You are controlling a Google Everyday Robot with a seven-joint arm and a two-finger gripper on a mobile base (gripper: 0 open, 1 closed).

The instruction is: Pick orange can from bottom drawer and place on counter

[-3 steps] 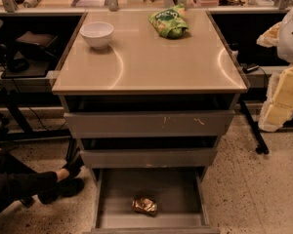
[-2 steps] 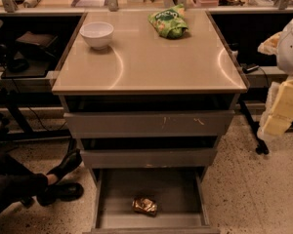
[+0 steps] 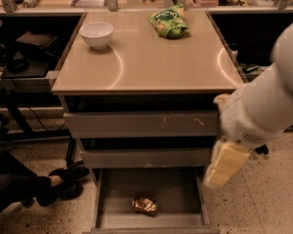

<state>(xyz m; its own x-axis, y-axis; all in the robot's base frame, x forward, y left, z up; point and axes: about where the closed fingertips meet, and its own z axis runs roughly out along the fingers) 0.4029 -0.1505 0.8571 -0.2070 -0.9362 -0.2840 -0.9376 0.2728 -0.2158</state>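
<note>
Our gripper [image 3: 224,164] hangs just right of the open drawer [image 3: 117,189], low enough, we judge, to reach in; it is wide open. The can [image 3: 144,205] lies on the drawer floor near its front, exposed; the counter [image 3: 151,57] above awaits it.

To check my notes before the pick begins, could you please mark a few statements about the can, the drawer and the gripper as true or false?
1. The small shiny orange-gold can lies on the floor of the open bottom grey metal drawer. True.
2. The round white bowl sits in that drawer beside the can. False: it stands on the glossy beige counter, near a back corner.
3. The gripper is holding the can. False: it hangs by the drawer's right edge, higher than the can and apart from it.
4. The green snack bag lies on the counter, toward the back. True.
</note>
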